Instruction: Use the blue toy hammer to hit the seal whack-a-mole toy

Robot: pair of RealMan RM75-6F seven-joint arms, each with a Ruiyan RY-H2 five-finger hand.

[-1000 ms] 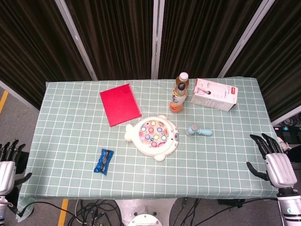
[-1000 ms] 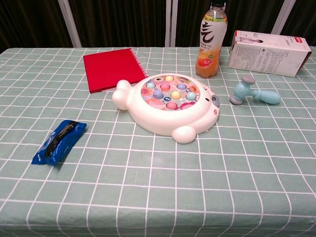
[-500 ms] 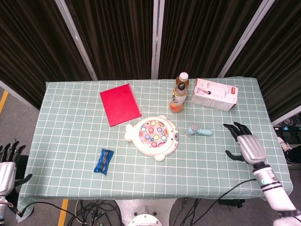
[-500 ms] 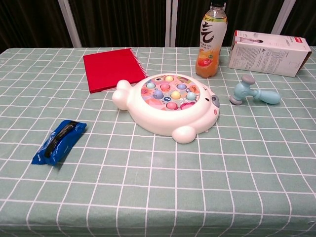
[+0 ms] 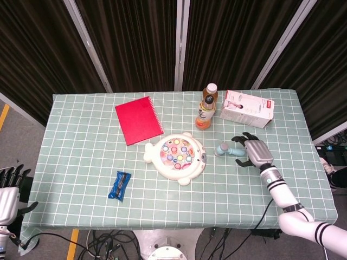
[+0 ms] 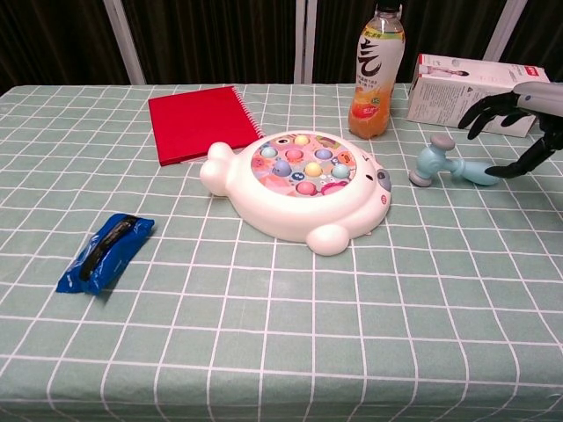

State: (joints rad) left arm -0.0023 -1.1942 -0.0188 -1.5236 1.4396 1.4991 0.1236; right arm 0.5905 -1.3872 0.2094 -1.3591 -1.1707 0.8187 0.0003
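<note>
The blue toy hammer lies flat on the checked cloth, head toward the toy, handle pointing right. The white seal whack-a-mole toy, with coloured buttons on top, sits mid-table just left of the hammer. My right hand hovers over the handle's right end, fingers spread apart, holding nothing. My left hand hangs beyond the table's left front corner, fingers apart and empty; the chest view does not show it.
An orange drink bottle and a white and pink box stand behind the hammer. A red notebook lies at the back left. A blue wrapped packet lies front left.
My right hand has swept in from beyond the table's right edge, leftward to the hammer's handle, and now shows in the chest view. The left hand sank slightly. Nothing on the table moved.
</note>
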